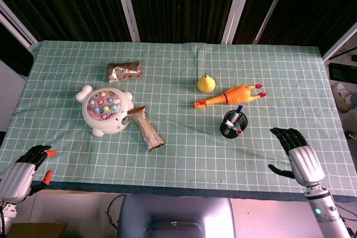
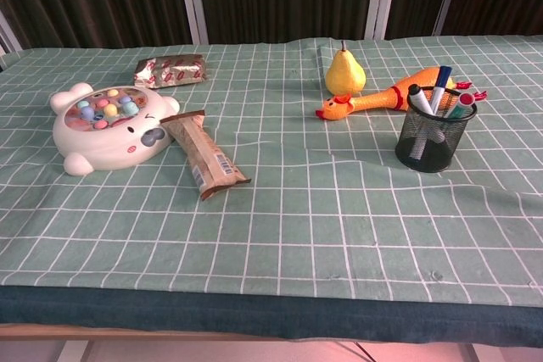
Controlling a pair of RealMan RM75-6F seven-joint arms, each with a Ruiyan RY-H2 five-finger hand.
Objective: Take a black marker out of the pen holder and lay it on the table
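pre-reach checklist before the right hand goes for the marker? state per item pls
1. Black marker standing in pen holder: ok.
2. Pen holder upright on the table: ok.
3. Right hand holds nothing, fingers apart: ok.
4. Path from right hand to holder free of objects: ok.
5. Rubber chicken just behind the holder, touching or not: cannot tell.
6. Left hand parked at the near table edge, away from the holder: ok.

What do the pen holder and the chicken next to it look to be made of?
Pen holder: black wire mesh, probably metal, matte; the markers show through its wall. Chicken: likely soft rubber or vinyl, smooth orange-yellow skin with a slight sheen.
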